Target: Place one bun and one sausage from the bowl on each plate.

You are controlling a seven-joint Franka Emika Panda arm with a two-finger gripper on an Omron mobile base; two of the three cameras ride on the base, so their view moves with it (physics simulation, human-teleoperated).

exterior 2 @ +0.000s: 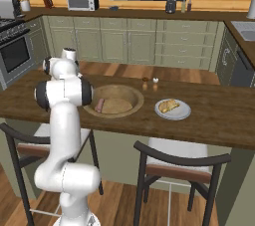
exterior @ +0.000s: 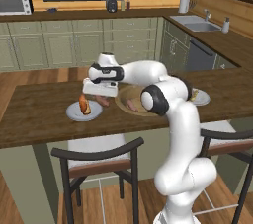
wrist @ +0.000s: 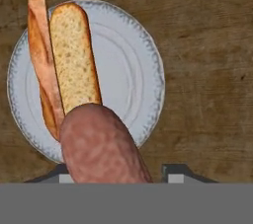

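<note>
Hand view: pincer (wrist: 116,176) grips sausage (wrist: 101,144) over plate (wrist: 133,70) bearing bun (wrist: 71,60).

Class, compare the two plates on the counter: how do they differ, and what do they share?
The left plate lies under the gripper and carries an oblong orange-brown bun; the right plate lies clear of the arm with a yellowish bun. They flank the wooden bowl. Both are small, round, pale.

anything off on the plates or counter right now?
Nothing spilled or damaged. The bun lies off-centre on the plate, its end past the rim. The gripper holds a sausage above it; another sausage remains in the bowl.
</note>
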